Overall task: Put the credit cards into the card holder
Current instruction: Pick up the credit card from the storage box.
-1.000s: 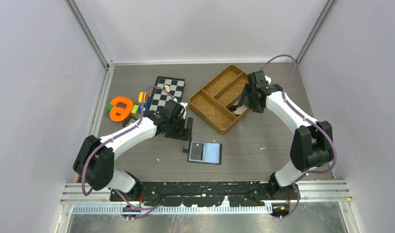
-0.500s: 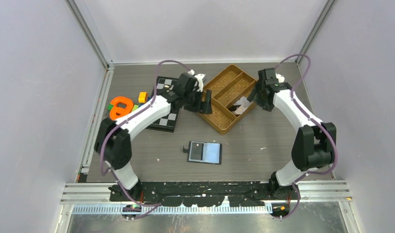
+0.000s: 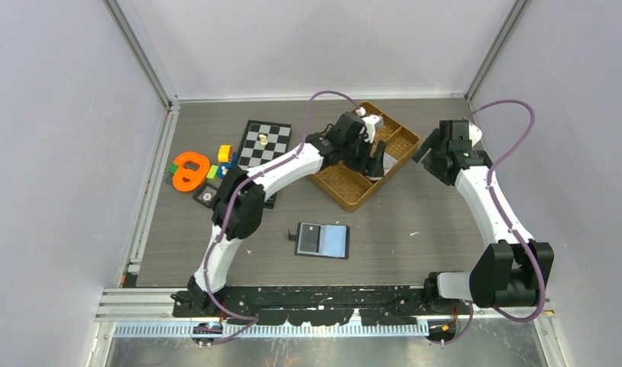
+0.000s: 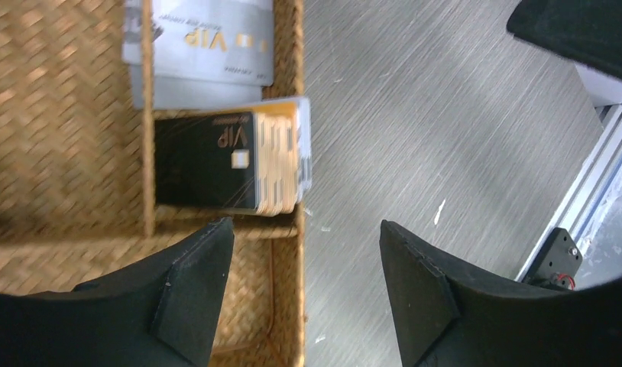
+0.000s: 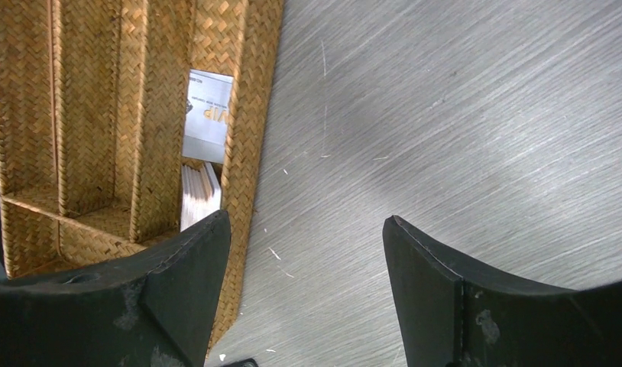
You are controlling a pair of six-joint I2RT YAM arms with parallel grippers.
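The card holder lies open and flat on the table in front of the arms, black on its left half and bluish-grey on its right. The credit cards lie in the right-hand compartment of a woven tray: a black card, a stack of cards on edge and a whitish-grey card, the last also in the right wrist view. My left gripper hangs open over the tray's corner, just short of the black card. My right gripper is open over bare table, right of the tray.
The brown woven divided tray sits at the back centre. A chessboard lies to its left, with an orange toy and small coloured blocks further left. Grey walls and metal rails enclose the table.
My left arm swung from beside the card holder up and right to the tray. My right gripper drew back out of the tray to the right and opened a little wider.
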